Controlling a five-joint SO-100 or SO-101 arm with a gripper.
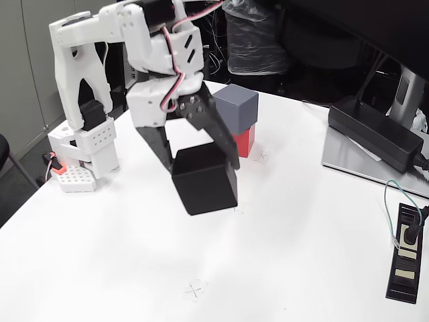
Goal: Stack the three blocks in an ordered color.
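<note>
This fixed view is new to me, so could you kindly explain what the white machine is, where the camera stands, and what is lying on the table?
The white machine is a small robot arm bolted at the table's far left. The camera stands still, off the arm, looking down at the white table from the front. At the arm's end is a two-finger gripper with dark fingers; it is shut on a black block, which is tilted and appears lifted off the surface. Behind it a blue-grey block sits on top of a red block. To the right lie a long black power brick on a grey plate, and a black strip with a green cable. Small cross marks are drawn on the table.
</note>
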